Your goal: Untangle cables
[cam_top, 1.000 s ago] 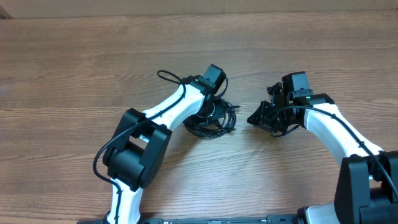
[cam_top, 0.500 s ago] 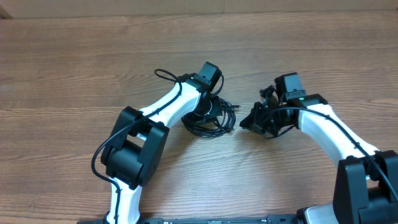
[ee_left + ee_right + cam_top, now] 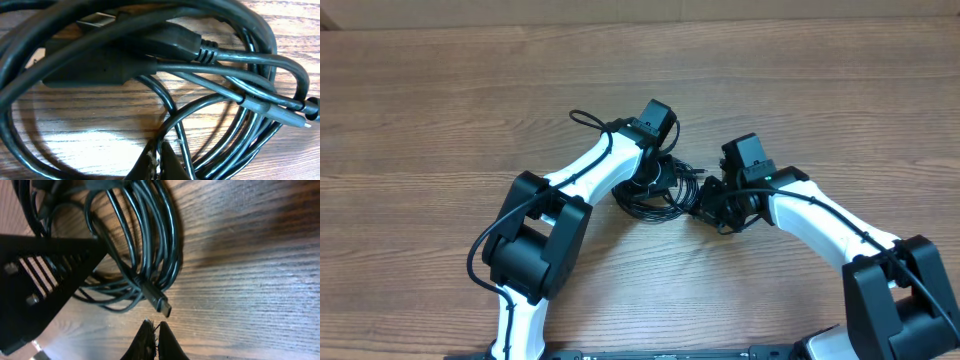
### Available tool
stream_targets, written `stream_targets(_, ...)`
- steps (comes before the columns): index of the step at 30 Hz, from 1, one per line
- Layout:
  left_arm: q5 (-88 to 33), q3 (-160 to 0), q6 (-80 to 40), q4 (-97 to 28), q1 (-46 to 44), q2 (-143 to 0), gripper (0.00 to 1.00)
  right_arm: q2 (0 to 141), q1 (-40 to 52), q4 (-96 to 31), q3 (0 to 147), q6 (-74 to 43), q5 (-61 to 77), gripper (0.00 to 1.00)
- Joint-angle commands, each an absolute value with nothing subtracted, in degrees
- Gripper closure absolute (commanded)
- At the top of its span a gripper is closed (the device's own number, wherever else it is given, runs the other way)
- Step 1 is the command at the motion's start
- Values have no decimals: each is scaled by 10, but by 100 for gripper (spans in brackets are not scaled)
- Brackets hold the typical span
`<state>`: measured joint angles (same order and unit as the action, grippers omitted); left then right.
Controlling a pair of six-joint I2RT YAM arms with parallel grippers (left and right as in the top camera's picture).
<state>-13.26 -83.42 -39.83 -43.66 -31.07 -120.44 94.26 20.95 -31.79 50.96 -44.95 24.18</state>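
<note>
Where crossed by the left arm (image 3: 590, 170) overhead, mostly hidden: cables (image 3: 660, 211), coiled at mid-tabletop (image 3: 440, 110). Up close, loops cut off at every edge; cannot count cords or follow any one. Across the coil, a thick plug (image 3: 165, 42); at right, a silver-tipped plug (image 3: 280, 114). Closed: left end effector (image 3: 159, 161), tips against a strand, cannot tell whether pinched. Closed on nothing: right end effector (image 3: 155, 339), just beside the coil, near a flat plug (image 3: 157, 300). Blocking that view's left, a black ribbed part (image 3: 45, 280).
</note>
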Motion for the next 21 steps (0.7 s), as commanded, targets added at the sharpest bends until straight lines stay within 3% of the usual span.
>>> stream_targets(1,-102,-830,-385,-433,-303,-1226,96,945,213,-308,506,-488,209,96)
stream_targets(10,-136,-830,-327,-435,-304,-1205,96,946,213,-275,506,-498,204,96)
stream_targets(21,30,-830,-339,-461,-326,-1178,96,947,213,-274,506,-497,204,96)
